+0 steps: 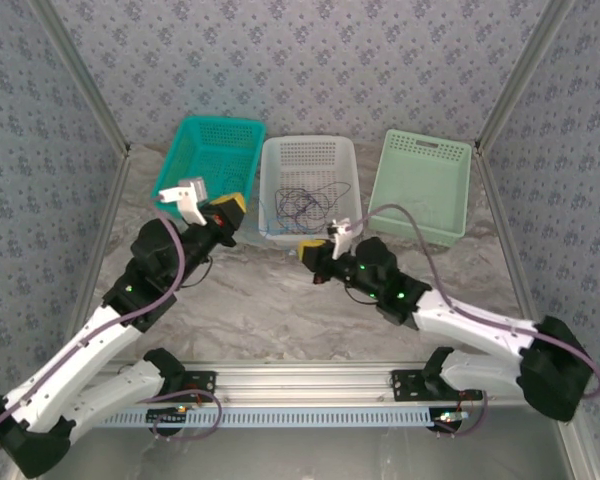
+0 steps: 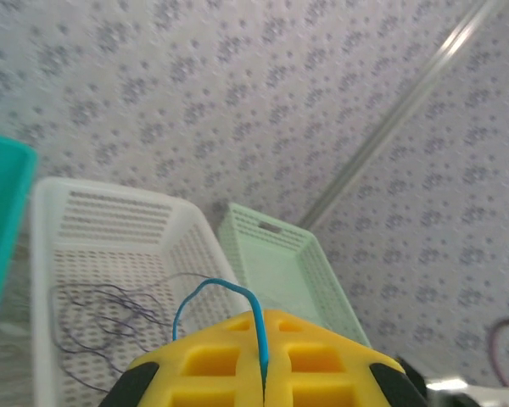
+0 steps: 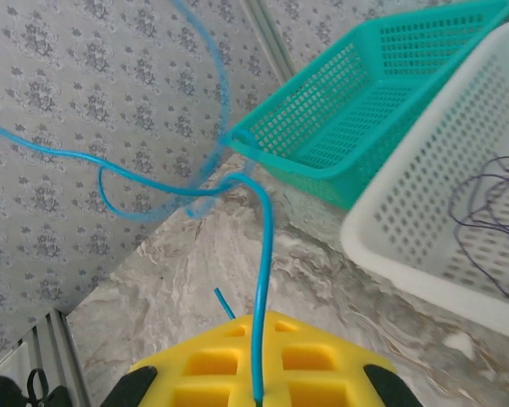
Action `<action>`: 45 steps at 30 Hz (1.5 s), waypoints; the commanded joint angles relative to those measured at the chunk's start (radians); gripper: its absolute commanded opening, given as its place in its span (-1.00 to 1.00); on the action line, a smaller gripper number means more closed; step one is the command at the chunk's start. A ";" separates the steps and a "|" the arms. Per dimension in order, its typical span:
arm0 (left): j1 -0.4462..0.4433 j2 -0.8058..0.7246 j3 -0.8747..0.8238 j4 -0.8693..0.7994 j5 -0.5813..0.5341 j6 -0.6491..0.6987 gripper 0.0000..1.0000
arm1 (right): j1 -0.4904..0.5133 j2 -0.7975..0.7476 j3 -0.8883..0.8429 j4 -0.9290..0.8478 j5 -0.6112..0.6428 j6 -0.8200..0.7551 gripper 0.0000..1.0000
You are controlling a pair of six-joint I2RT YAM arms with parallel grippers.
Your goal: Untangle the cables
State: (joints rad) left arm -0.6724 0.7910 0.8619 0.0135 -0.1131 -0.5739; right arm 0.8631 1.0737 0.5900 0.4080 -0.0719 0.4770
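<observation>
Yellow-fingered right gripper pinched shut on the blue cable; left gripper likewise clamped on it, apparently the same wire. Judged: one cable drawn out above the table, looped on itself. Dark tangle of cables lies in the white basket, unsorted.

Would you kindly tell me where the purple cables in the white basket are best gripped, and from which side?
Probably the outer loop at the far right of the purple cables, from straight above: it lies apart from the dense middle, and the white basket walls block any sideways approach.
</observation>
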 commanded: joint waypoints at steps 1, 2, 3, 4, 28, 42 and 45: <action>0.063 -0.024 0.000 -0.052 0.031 0.076 -1.00 | -0.044 -0.162 -0.049 -0.113 -0.090 0.023 -0.95; 0.081 -0.021 0.004 -0.067 0.038 0.085 -1.00 | -0.062 -0.211 -0.064 -0.147 -0.094 0.026 -0.95; 0.095 -0.019 0.005 -0.081 0.041 0.092 -1.00 | -0.080 -0.248 -0.078 -0.182 -0.093 0.028 -0.94; 0.109 -0.018 0.003 -0.086 0.044 0.092 -1.00 | -0.094 -0.284 -0.084 -0.216 -0.097 0.029 -0.94; 0.216 -0.111 -0.119 -0.003 0.038 0.154 -0.99 | -0.349 -0.520 -0.279 -0.235 -0.179 0.255 -0.98; 0.255 -0.250 -0.224 0.012 -0.196 0.110 -1.00 | -0.480 -0.567 -0.269 -0.469 -0.238 0.272 -1.00; 0.255 -0.273 -0.271 0.033 -0.241 0.073 0.04 | -0.481 -0.568 -0.255 -0.496 -0.264 0.244 -1.00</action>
State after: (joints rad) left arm -0.4511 0.5621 0.6022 -0.0433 -0.1604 -0.4706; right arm 0.4156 0.5106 0.3195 0.0181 -0.3958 0.7258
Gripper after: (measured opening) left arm 0.259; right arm 0.067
